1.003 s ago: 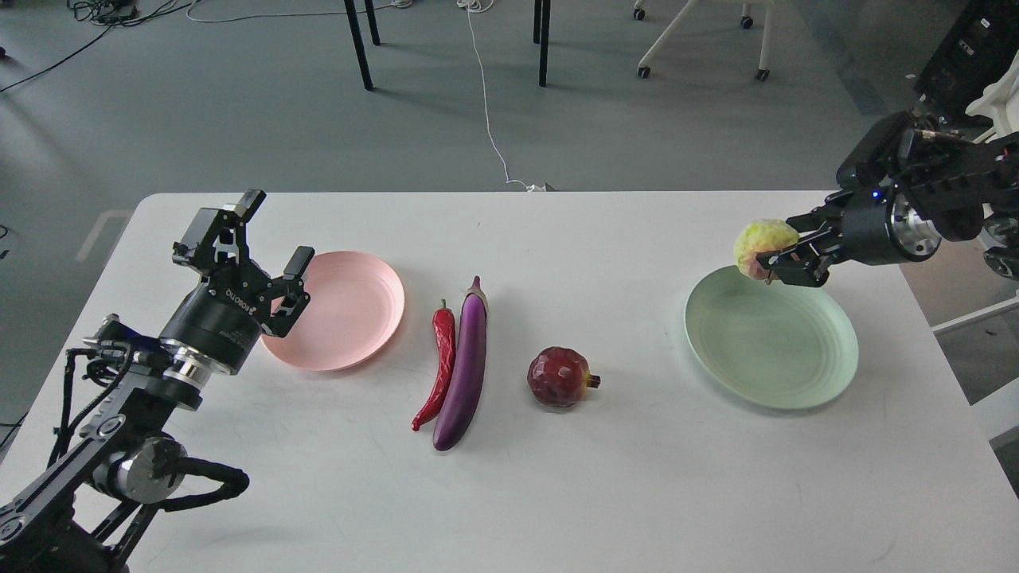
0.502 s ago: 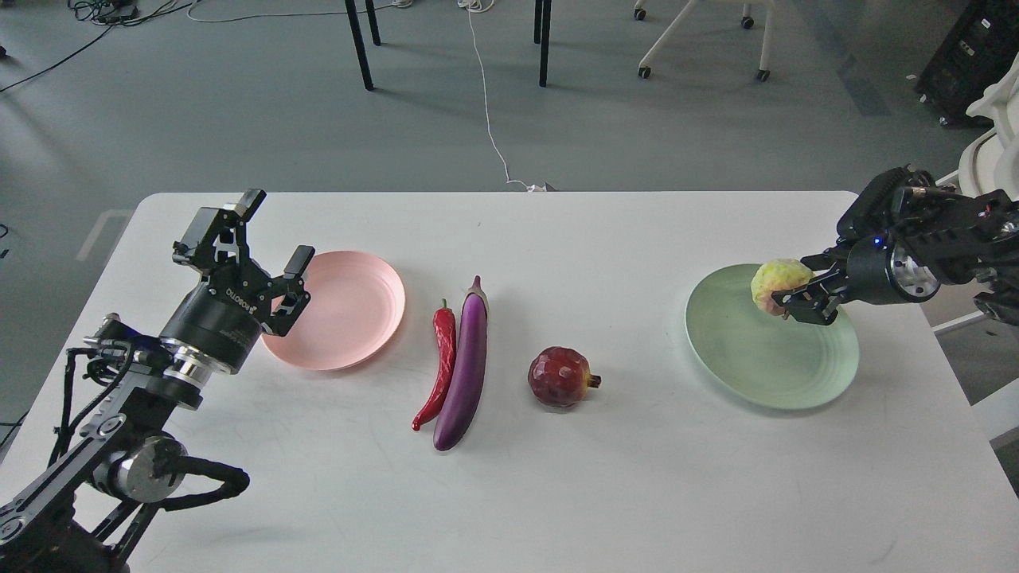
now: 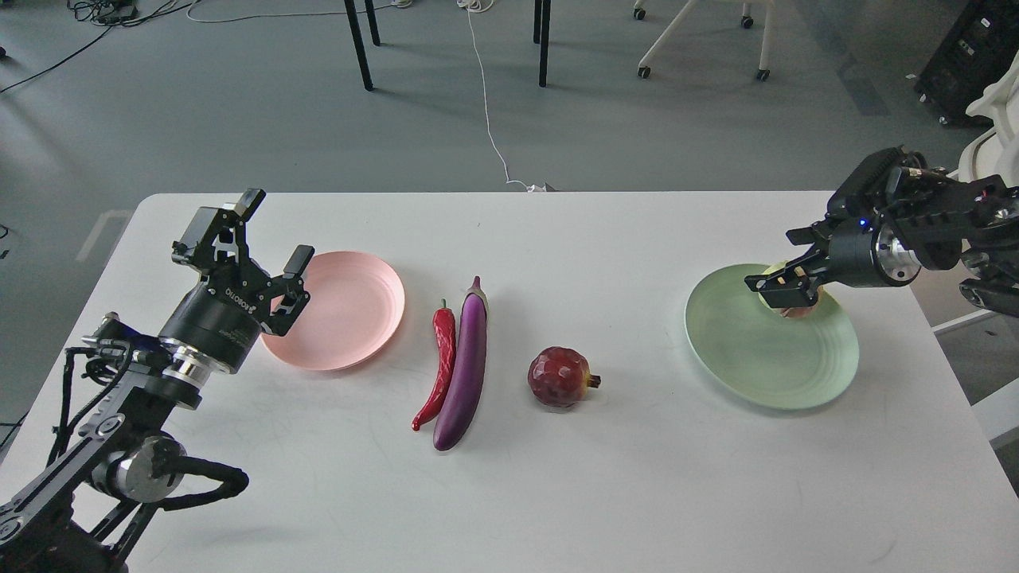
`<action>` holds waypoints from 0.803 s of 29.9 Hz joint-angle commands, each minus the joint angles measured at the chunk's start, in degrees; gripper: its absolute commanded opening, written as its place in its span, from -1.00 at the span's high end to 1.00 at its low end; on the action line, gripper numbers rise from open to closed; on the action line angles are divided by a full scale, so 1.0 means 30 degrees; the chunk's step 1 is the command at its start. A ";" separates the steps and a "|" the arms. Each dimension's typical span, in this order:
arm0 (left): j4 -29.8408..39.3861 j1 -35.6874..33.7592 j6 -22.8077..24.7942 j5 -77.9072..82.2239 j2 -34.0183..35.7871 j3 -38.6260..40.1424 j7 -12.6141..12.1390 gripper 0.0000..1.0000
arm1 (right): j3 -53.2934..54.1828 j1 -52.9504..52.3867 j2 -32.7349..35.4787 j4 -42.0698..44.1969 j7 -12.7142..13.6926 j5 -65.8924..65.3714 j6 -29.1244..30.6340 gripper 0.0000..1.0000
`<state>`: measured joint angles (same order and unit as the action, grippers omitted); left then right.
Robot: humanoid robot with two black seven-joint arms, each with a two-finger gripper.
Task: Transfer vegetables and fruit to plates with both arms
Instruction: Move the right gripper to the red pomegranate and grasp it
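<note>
The bumpy yellow-green fruit (image 3: pixel 797 309) lies on the far right part of the mint green plate (image 3: pixel 760 362), mostly hidden by my right gripper (image 3: pixel 769 259), which hovers just over it with its fingers spread. The pomegranate (image 3: pixel 560 376) sits on the table between the plates. The purple eggplant (image 3: pixel 464 364) and the red chili (image 3: pixel 439 362) lie side by side at the table's middle. The pink plate (image 3: pixel 350 318) is empty at the left. My left gripper (image 3: pixel 275 231) is open and empty, raised over the pink plate's left rim.
The white table (image 3: pixel 557 493) ends just right of the green plate. Behind it on the grey floor stand chair and table legs (image 3: pixel 358 44) and a white cable (image 3: pixel 487 111). White furniture (image 3: pixel 995 103) stands at the far right.
My right gripper carried the yellow-green fruit down over the green plate, then spread its fingers and left the fruit on the plate. The left arm has not moved.
</note>
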<state>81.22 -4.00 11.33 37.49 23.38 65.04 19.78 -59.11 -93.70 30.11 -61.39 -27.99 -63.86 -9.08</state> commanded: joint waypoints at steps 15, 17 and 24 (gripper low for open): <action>0.0085 0.0073 0.0001 0.0012 -0.0031 -0.0029 -0.0029 -0.97 | -0.2386 -0.3074 -0.7042 -0.5290 -0.0003 0.5582 0.0039 -0.92; 0.0086 0.0073 -0.0028 0.0012 -0.0031 -0.0029 -0.0029 -0.97 | -0.2592 -0.2897 -0.7922 -0.4911 -0.0003 0.5670 -0.0050 -0.92; 0.0114 0.0102 -0.0028 0.0012 -0.0002 0.0000 -0.0029 -0.97 | -0.2710 -0.2663 -1.0036 -0.3123 -0.0003 0.6196 -0.0108 -0.91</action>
<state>81.49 -3.74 11.27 37.53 23.29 64.95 19.69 -67.12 -102.01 1.68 -72.20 -28.00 -46.48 -9.39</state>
